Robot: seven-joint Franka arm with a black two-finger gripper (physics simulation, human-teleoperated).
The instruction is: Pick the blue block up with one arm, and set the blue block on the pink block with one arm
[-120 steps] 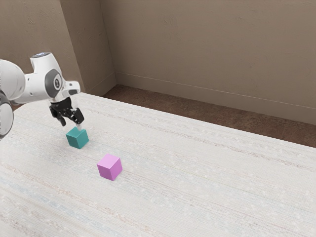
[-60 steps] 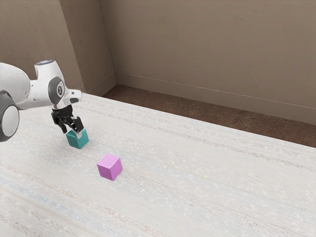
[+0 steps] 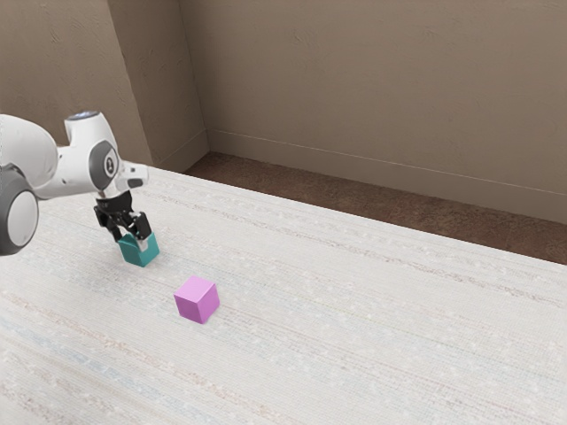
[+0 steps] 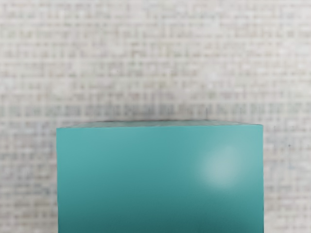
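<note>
Gripper (image 3: 131, 235), in the exterior view, sits low over the blue block (image 3: 140, 251), black fingers spread apart and straddling its upper part without clamping it. That block rests on the pale table (image 3: 354, 319) toward the exterior view's left. The pink block (image 3: 197, 299) lies on the same table, near the blue one but apart from it, closer to the camera. In the wrist view, the blue block (image 4: 160, 177) lies directly beneath the hand, flat on the woven-looking table surface.
</note>
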